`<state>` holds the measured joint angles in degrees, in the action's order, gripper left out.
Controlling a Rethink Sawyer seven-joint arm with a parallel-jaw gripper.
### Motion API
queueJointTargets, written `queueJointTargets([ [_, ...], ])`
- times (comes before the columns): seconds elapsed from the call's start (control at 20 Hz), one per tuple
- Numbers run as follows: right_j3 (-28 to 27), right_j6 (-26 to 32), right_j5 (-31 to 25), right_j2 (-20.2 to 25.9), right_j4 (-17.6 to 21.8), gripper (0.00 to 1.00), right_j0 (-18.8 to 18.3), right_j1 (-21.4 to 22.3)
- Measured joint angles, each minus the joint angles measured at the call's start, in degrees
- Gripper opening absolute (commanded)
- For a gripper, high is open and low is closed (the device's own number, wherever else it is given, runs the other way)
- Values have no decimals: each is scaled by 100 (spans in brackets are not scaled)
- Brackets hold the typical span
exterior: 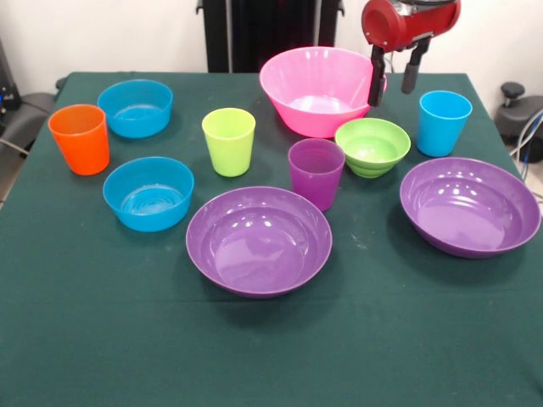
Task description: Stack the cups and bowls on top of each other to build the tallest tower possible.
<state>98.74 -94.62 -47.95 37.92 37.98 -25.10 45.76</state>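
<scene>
Nothing is stacked yet; every cup and bowl is seen standing alone on the green counter (102, 339).

The pincer (394, 76) is seen at the upper right of the frame, hanging from the red arm (407, 21). Its two black fingers (376, 76) are held apart, and nothing is gripped between them. One finger is seen in front of the right rim of the big pink bowl (318, 89), which is placed at the upper middle.

The light blue cup (444, 123) is found at the right, just beside the pincer. The small green bowl (372, 146) is set below the pink bowl, and the purple cup (316, 172) is seen just left of it, very close. The lime green cup (228, 141) is placed left of the purple cup.

At the upper left, one small blue bowl (135, 108) is seen, with the orange cup (80, 138) beside it at the far left. The other small blue bowl (148, 192) is placed below them.

One wide purple bowl (259, 241) is set in the lower middle, just below the purple cup. The second wide purple bowl (470, 206) is found at the right edge.
</scene>
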Motion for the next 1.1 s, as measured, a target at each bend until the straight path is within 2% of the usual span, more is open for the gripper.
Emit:
queueJointTargets([
  [0.5, 210, 0, 4, 2, 68, 100, 92, -101],
  [1.1, 304, 0, 269, 2, 495, 100, 198, -226],
])
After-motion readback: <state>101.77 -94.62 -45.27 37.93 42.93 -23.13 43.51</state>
